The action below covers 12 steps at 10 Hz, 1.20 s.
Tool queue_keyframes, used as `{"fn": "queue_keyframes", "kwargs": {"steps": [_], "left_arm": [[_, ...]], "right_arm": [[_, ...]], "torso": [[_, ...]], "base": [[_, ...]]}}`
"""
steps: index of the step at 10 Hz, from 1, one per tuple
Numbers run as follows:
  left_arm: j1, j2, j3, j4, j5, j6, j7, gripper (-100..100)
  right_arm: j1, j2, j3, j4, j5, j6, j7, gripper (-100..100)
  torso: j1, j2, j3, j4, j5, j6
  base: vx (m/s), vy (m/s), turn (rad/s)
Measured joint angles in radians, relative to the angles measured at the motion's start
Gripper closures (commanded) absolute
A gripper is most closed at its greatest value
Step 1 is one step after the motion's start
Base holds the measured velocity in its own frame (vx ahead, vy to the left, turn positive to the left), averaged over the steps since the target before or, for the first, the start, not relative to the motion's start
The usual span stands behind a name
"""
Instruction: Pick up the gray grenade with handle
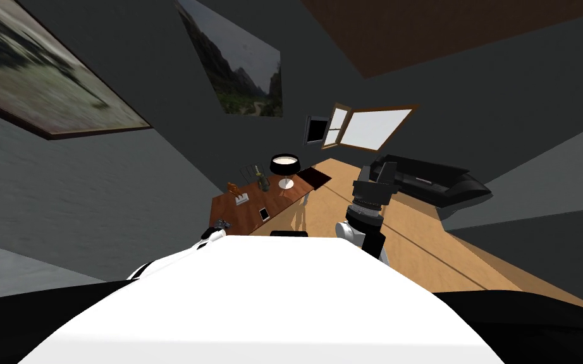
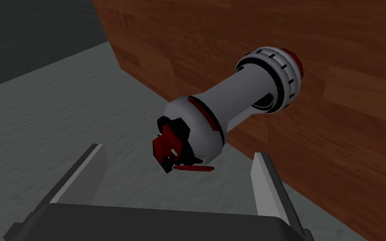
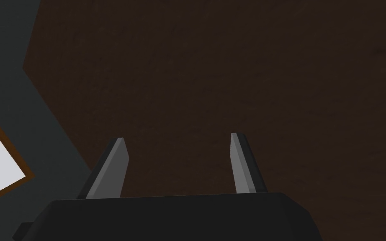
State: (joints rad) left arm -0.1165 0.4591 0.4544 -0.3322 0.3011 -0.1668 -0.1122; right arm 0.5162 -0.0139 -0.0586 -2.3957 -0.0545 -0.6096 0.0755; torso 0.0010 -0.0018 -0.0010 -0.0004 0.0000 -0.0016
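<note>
The gray grenade has a long handle, a ribbed round end with a red cap, and a red and black mechanism at the nearer end. It lies on the brown wooden table, its nearer end sticking out past the table's edge. My left gripper is open just short of it, one finger on each side of the mechanism end and not touching it. In the head view the grenade sits at the table's near end. My right gripper is open and holds nothing, on the arm raised to the right.
Further along the table stand a black-shaded lamp, a green bottle, an orange object and a flat tablet. A grey textured wall borders the table's left side. A black sofa lies across the wooden floor.
</note>
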Motion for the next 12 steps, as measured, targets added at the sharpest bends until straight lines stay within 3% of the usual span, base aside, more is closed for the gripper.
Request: {"fn": "queue_keyframes", "kwargs": {"steps": [1,2,3,4,5,8,11,12], "left_arm": [[0.008,-0.006,0.011,-0.021,-0.001,0.016,-0.012,-100],[0.003,-0.004,0.016,-0.002,0.002,0.022,-0.013,-100],[0.002,-0.003,0.017,0.001,0.002,0.023,-0.013,0],[0.002,-0.003,0.017,0.000,0.002,0.023,-0.013,-100],[-0.011,0.000,-0.005,0.046,-0.001,-0.006,0.002,-100],[0.039,-0.039,0.026,-0.034,-0.003,0.005,-0.026,-100],[0.030,-0.040,0.018,-0.004,-0.006,-0.021,-0.020,-100],[0.029,-0.040,0.017,-0.002,-0.006,-0.023,-0.018,100]], "right_arm": [[0.000,0.000,0.000,0.000,0.000,0.000,0.000,0],[0.000,0.000,0.000,0.000,0.000,0.000,0.000,0],[0.000,0.000,0.000,0.000,0.000,0.000,0.000,0],[0.000,0.000,0.000,0.000,0.000,0.000,0.000,0],[0.000,0.000,0.000,0.000,0.000,0.000,0.000,0],[0.000,0.000,0.000,0.000,0.000,0.000,0.000,0],[0.000,0.000,0.000,0.000,0.000,0.000,0.000,0],[0.000,0.000,0.000,0.000,0.000,0.000,0.000,0]], "torso": [[0.000,0.001,0.001,0.000,0.000,0.000],[0.001,0.000,0.000,0.000,0.000,0.000],[0.000,0.000,0.000,0.000,0.000,0.000],[-0.001,0.002,0.001,0.000,0.000,0.000],[0.002,-0.001,0.000,0.000,0.000,0.000],[0.002,-0.001,-0.001,0.000,0.000,0.000],[0.000,0.002,0.001,0.000,0.000,0.000],[-0.001,0.002,0.001,0.000,0.000,0.000]], "base": [[0.046,0.030,-0.065],[0.028,0.021,-0.021],[0.000,0.000,0.000],[0.062,0.058,0.041],[0.078,0.074,0.018],[0.056,0.048,0.014],[0.008,0.014,-0.003],[0.000,0.000,0.000]]}}
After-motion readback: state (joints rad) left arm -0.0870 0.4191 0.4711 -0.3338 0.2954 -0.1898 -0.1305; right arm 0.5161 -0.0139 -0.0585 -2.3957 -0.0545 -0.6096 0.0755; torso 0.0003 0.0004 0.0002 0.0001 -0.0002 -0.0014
